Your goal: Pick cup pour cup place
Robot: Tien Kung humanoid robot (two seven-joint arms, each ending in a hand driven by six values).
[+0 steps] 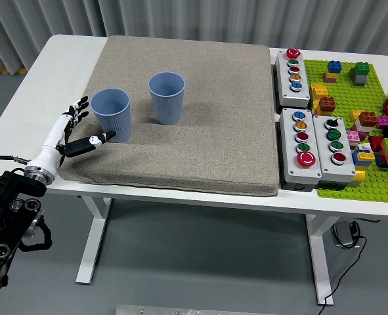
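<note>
Two blue ribbed cups stand upright on the grey mat (pixel 200 131). The left cup (pixel 111 115) is near the mat's left edge; the right cup (pixel 167 98) is behind it to the right. My left hand (pixel 82 128) comes in from the lower left with fingers spread and holds nothing. Its thumb reaches the base of the left cup on the near side and its fingers (pixel 77 110) lie just left of the cup. My right hand is out of view.
Three grey button boxes (pixel 294 69) (pixel 301 147) (pixel 333 148) stand right of the mat. A green baseplate (pixel 358 138) with several loose bricks fills the table's right end. The white table's left edge (pixel 23 98) runs beside my left hand.
</note>
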